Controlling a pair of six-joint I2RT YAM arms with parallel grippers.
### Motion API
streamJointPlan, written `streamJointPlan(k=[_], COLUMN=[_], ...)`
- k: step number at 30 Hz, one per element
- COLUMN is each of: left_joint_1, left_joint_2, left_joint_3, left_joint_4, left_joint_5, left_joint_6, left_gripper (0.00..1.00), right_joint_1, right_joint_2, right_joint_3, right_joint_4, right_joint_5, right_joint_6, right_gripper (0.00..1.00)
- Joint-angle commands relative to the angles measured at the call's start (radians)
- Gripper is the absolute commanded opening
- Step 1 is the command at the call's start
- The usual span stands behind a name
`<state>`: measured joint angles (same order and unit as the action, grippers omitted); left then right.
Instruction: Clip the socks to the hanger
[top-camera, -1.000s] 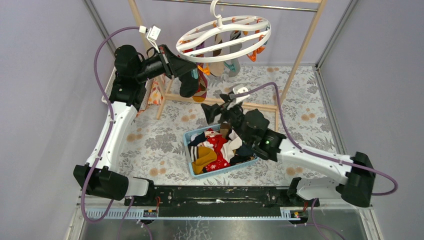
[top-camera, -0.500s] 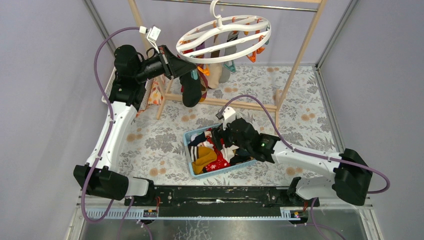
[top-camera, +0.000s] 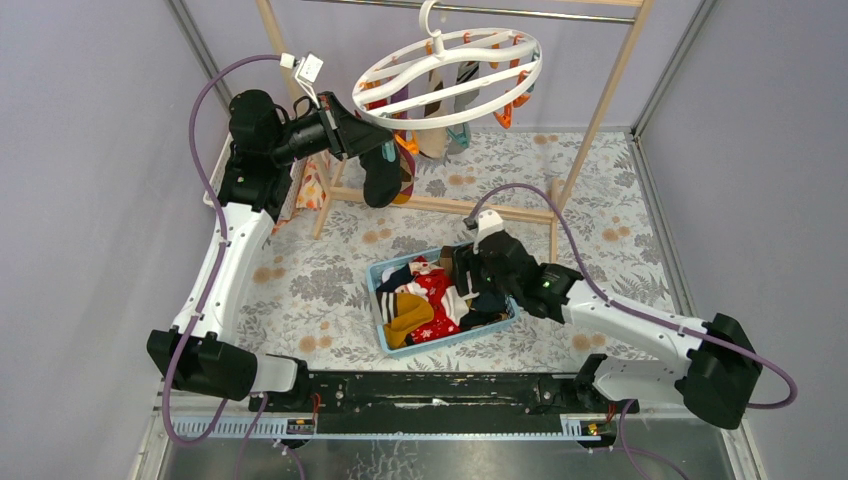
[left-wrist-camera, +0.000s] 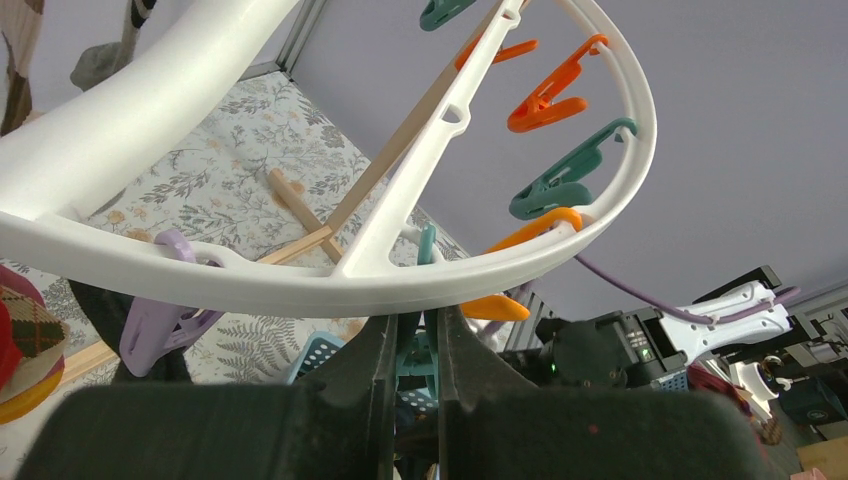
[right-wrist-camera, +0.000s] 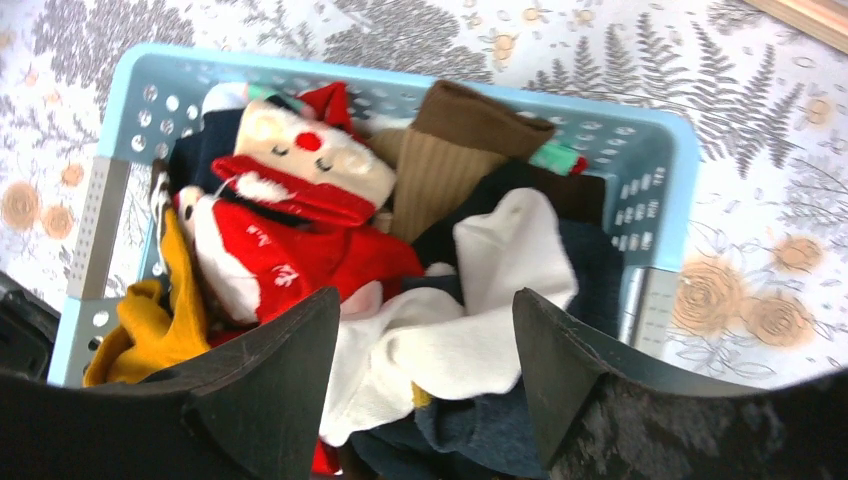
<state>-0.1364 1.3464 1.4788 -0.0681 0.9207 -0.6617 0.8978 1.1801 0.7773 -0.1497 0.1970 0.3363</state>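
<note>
The hanger (top-camera: 450, 60), a white ring with orange and teal clips, hangs from the rail with several socks (top-camera: 435, 135) clipped under it. My left gripper (top-camera: 372, 135) is at the ring's near-left rim (left-wrist-camera: 300, 290), shut on a teal clip (left-wrist-camera: 420, 355) just below it. A dark sock (top-camera: 380, 178) hangs beside that gripper. More socks fill the light blue basket (top-camera: 385, 335). My right gripper (top-camera: 462, 275) hovers open over them. In the right wrist view its fingertips (right-wrist-camera: 425, 310) straddle a white sock (right-wrist-camera: 480, 330), beside a red Santa sock (right-wrist-camera: 300, 170) and a brown sock (right-wrist-camera: 450, 150).
The tall wooden rail frame (top-camera: 600, 110) has a low crossbar (top-camera: 440, 205) behind the basket. A floral mat (top-camera: 310, 280) covers the table. Folded patterned cloth (top-camera: 310, 190) lies at the left post. A lilac clip (left-wrist-camera: 160, 320) hangs from the ring near my left gripper.
My right arm came down from near the crossbar to the basket, then shifted slightly right, its jaws narrowing a little. The left arm stayed put; the hanging socks swung slightly.
</note>
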Motion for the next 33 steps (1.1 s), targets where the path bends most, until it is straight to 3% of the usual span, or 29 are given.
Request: streamJointPlan(k=[1, 7, 11, 13, 14, 15, 17, 24, 33], left_joint_1=[0.006, 0.006, 0.007, 0.006, 0.006, 0.006, 0.006, 0.006, 0.006], left_joint_2=[-0.001, -0.005, -0.009, -0.008, -0.008, -0.007, -0.006, -0.003, -0.007], left_joint_3=[0.030, 0.029, 0.028, 0.026, 0.026, 0.026, 0.026, 0.034, 0.032], left_joint_4=[-0.014, -0.011, -0.010, -0.010, -0.010, -0.011, -0.012, -0.013, -0.014], left_joint_5=[0.034, 0.035, 0.037, 0.037, 0.037, 0.038, 0.038, 0.041, 0.044], left_joint_6=[0.010, 0.011, 0.015, 0.019, 0.019, 0.019, 0.022, 0.021, 0.022], left_gripper=[0.04, 0.04, 0.04, 0.04, 0.04, 0.04, 0.03, 0.03, 0.03], right_joint_1=[-0.080, -0.122, -0.123, -0.128, -0.132, -0.137, -0.141, -0.143, -0.142], right_joint_2=[0.000, 0.108, 0.130, 0.137, 0.139, 0.139, 0.120, 0.031, -0.048], right_joint_3=[0.062, 0.106, 0.085, 0.079, 0.083, 0.091, 0.114, 0.222, 0.276], right_joint_4=[-0.054, -0.099, -0.072, -0.055, -0.050, -0.050, -0.046, -0.048, 0.030], right_joint_5=[0.035, -0.021, -0.059, -0.078, -0.082, -0.084, -0.082, -0.112, -0.286], right_joint_6=[0.047, 0.046, 0.062, 0.064, 0.061, 0.057, 0.047, 0.011, 0.043], right_gripper=[0.70, 0.63, 0.53, 0.42, 0.33, 0.18, 0.01, 0.00, 0.00])
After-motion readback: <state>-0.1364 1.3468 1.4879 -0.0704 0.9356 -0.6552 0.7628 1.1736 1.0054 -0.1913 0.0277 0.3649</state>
